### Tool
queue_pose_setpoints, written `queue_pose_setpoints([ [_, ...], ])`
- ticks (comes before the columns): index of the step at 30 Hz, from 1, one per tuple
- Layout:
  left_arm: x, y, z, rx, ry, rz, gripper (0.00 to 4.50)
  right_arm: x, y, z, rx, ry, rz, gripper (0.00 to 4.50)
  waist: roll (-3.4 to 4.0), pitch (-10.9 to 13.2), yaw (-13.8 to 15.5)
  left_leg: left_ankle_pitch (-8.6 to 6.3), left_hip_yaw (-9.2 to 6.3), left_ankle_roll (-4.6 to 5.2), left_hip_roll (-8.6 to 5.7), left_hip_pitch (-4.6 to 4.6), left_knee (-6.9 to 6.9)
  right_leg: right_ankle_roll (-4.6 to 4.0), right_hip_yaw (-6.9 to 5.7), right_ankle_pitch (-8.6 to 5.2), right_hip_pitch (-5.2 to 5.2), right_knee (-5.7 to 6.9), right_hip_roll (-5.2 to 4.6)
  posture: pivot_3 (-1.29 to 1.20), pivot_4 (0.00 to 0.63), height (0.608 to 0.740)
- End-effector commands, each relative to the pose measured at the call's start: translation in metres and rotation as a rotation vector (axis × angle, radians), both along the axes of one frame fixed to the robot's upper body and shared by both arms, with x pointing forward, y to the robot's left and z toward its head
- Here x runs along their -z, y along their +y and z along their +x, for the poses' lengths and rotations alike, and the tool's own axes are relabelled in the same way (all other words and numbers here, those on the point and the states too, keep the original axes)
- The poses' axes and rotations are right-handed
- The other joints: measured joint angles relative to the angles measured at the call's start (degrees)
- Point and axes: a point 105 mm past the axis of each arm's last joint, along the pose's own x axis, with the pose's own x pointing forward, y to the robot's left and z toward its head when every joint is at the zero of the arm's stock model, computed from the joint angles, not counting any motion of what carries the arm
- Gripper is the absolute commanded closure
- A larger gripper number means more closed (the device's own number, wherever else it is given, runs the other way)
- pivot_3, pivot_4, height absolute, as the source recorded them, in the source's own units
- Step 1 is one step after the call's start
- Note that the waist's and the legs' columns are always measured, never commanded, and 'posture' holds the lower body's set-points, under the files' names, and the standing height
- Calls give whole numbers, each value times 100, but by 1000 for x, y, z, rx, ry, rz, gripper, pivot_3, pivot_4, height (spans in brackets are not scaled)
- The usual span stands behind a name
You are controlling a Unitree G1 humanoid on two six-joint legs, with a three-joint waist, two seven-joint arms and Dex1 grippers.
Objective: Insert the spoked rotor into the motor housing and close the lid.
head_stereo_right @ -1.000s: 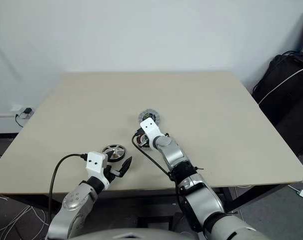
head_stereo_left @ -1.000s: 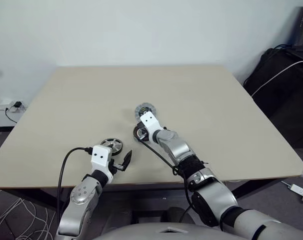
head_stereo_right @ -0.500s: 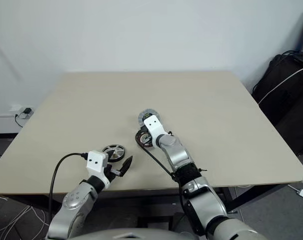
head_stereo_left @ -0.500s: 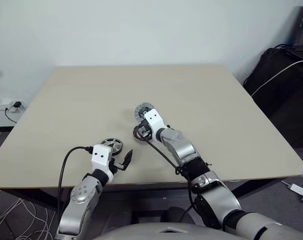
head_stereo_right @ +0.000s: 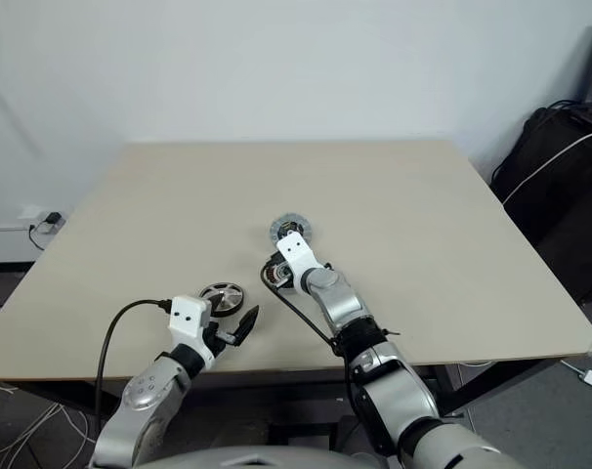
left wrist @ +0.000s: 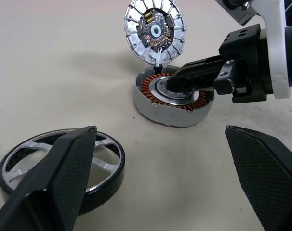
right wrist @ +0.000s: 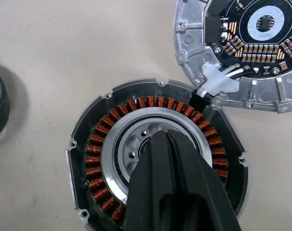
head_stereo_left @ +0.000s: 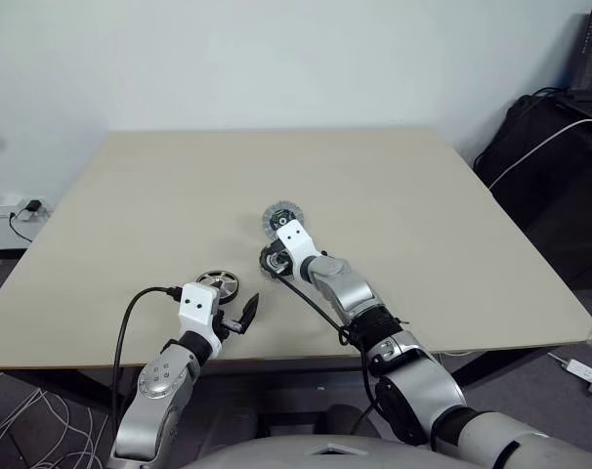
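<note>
Two pincers over a beige tabletop (head_stereo_left: pixel 423 215), three motor parts mid-frame.
Right pincer (right wrist: pixel 161 139) fully closed, empty, tips on the silver centre of the round dark motor housing with copper windings (left wrist: pixel 171 95) at frame centre. Round silver lid with dark circuit centre (left wrist: pixel 155 32) lies touching the housing, just above it. Left pincer (head_stereo_left: pixel 239 315) spread wide, empty, lower left; silver spoked rotor wheel (left wrist: pixel 59 164) just beside it.

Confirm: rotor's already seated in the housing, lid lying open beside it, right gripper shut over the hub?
Not seated. The left wrist view shows the spoked rotor lying on the table, apart from the motor housing. The lid lies open beside it, right gripper shut over the hub.
</note>
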Motion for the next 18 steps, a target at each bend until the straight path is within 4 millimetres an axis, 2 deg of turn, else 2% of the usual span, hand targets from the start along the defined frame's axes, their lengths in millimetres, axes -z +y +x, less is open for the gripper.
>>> queue_pose_setpoints([
  [1,-14,-1,3,3,-54,-3,0,-15,2,6,5,-50,33,4470,0,0,1,0,0,0,0,-1,1,0,0,1,-1,0,0,0,0,740],
  [7,-13,-3,4,8,-54,-6,0,-34,0,8,17,-108,82,4470,2,2,7,0,0,0,0,-12,1,5,0,4,-14,0,0,0,0,740],
  [12,-15,-2,6,-8,-72,-1,0,-57,-4,-1,-4,-195,156,4470,1,2,25,0,0,0,0,-21,0,9,-1,6,-23,-2,0,0,0,740],
  [15,-21,17,16,-150,-134,42,0,-66,-14,-14,-24,-253,185,4470,-1,2,60,-1,0,2,0,-27,0,10,1,5,-25,-6,0,0,0,740],
  [17,-23,43,23,-345,-159,40,0,-64,-27,-24,-9,-260,185,4470,-3,3,84,-2,0,4,0,-28,0,9,1,5,-25,-10,0,0,0,740],
  [18,-21,50,24,-398,-143,13,0,-63,-34,-29,3,-258,186,4470,-5,2,94,-2,0,4,0,-28,1,9,0,5,-24,-10,-1,0,0,740],
])
